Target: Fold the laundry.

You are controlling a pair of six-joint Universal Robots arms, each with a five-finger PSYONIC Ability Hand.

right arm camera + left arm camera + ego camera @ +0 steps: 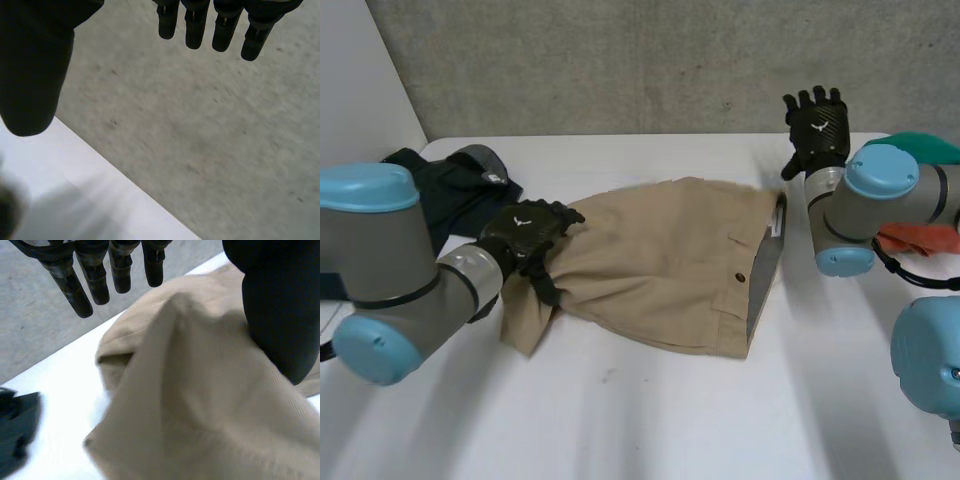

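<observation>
- The tan shorts (670, 260) lie spread across the middle of the white table (650, 420).
- The left hand (525, 232) is at their bunched left end, fingers straight and released, thumb (280, 315) against the cloth.
- The right hand (817, 125) is raised near the far edge, fingers spread and holding nothing.
- Dark clothes (450, 190) lie at the far left corner.

Shorts (670, 260) on table (650, 420), another garment (430, 190) left of them, more laundry (925, 240) far right.

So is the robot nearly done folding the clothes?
Not nearly. Done: the tan shorts are laid out on the white table, though rumpled. In hand: the left hand rests open on their bunched end; the right hand is up in the air, open, holding nothing. Left: folding them, plus the dark clothes, the green cloth and the orange cloth waiting at the sides.
</observation>
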